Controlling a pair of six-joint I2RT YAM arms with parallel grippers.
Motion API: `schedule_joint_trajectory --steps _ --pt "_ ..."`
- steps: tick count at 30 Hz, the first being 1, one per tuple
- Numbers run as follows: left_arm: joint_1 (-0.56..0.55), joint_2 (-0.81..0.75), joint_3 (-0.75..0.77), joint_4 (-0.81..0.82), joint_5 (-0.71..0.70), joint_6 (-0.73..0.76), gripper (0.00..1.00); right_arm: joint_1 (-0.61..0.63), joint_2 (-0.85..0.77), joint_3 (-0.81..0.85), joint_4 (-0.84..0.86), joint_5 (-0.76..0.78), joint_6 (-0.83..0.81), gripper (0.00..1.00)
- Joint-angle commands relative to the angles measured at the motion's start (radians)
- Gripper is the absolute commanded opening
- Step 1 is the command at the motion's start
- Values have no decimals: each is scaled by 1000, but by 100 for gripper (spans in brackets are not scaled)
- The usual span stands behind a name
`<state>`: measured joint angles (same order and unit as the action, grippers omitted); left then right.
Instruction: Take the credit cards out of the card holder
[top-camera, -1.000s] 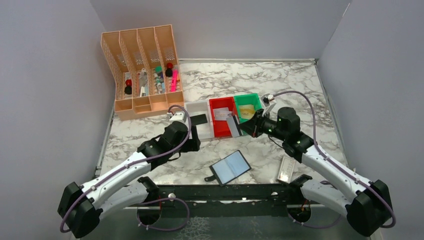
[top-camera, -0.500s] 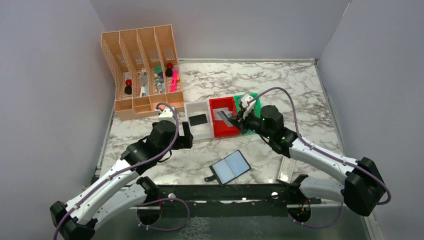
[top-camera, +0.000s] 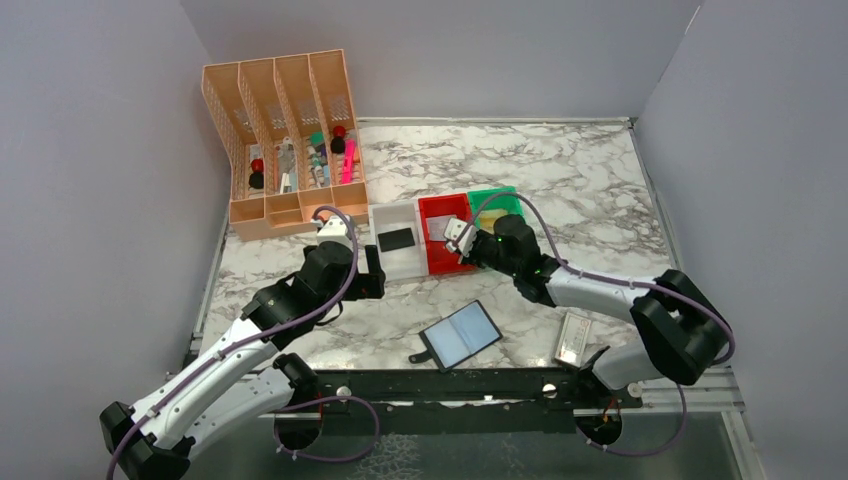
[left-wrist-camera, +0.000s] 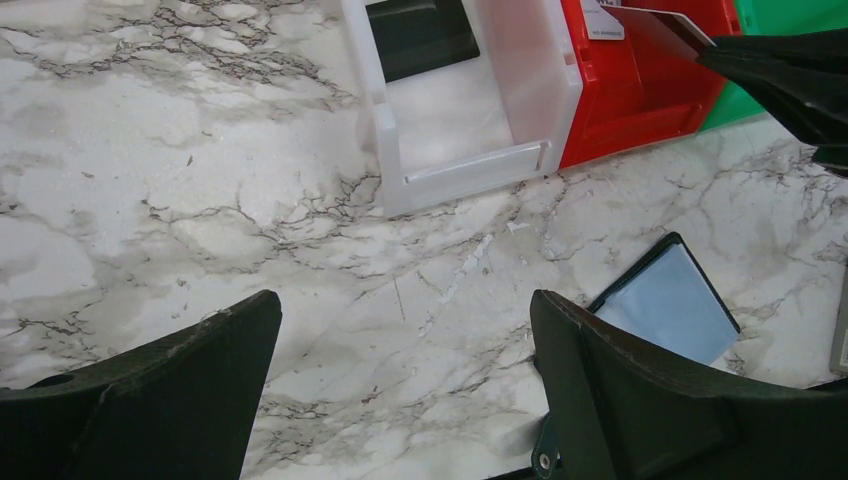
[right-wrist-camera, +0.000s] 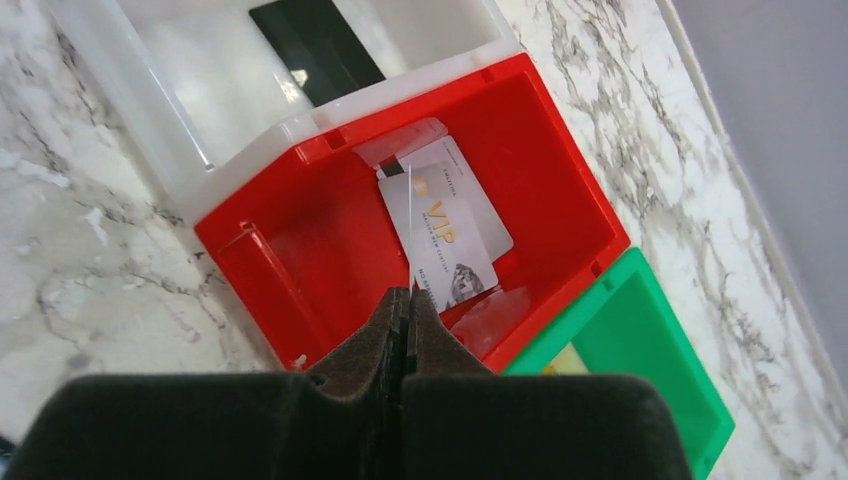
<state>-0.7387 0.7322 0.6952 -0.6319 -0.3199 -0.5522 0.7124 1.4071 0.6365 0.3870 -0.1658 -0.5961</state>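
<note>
- The left gripper (left-wrist-camera: 405, 305) stood wide open with nothing between its fingers (left-wrist-camera: 190, 390). It hung over the bare marble table (left-wrist-camera: 150, 180), just in front of the white bin (left-wrist-camera: 545, 95).
- The right gripper (right-wrist-camera: 405, 298) was pinched closed on a thin card (right-wrist-camera: 410, 225), which it held edge-on over the red bin (right-wrist-camera: 290, 290). Whether the card's far edge touched the bin floor could not be told.
- A whitish-grey card (right-wrist-camera: 455, 235) printed "VIP" lay flat inside the red bin, directly under the one being held.
- A black card (top-camera: 397, 239) lay flat in the white bin, near its middle.
- The white and red bins stood side by side and touching. A green bin (right-wrist-camera: 650, 350) sat against the red one's other side, with something yellowish in it, too little in view to name.
- The card holder (top-camera: 462, 335) lay open on the table near the front edge, between the two arms and well apart from both grippers. Its glossy blue-grey pockets faced up.
- A small whitish case (top-camera: 573, 338) lay by the right arm, close to the front edge.
- A peach desk organiser (top-camera: 285, 130) stood at the far left corner.
</note>
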Motion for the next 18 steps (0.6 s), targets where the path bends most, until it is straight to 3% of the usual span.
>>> schedule_joint_trajectory --steps 1,11,18 --pt "5 -16 -3 -6 -31 8 99 5 84 37 110 30 -199 1" --pt "5 -5 -3 -5 -21 14 99 5 300 106 250 135 -387 1" --pt "4 5 -2 -6 -24 18 99 7 271 98 111 61 -405 18"
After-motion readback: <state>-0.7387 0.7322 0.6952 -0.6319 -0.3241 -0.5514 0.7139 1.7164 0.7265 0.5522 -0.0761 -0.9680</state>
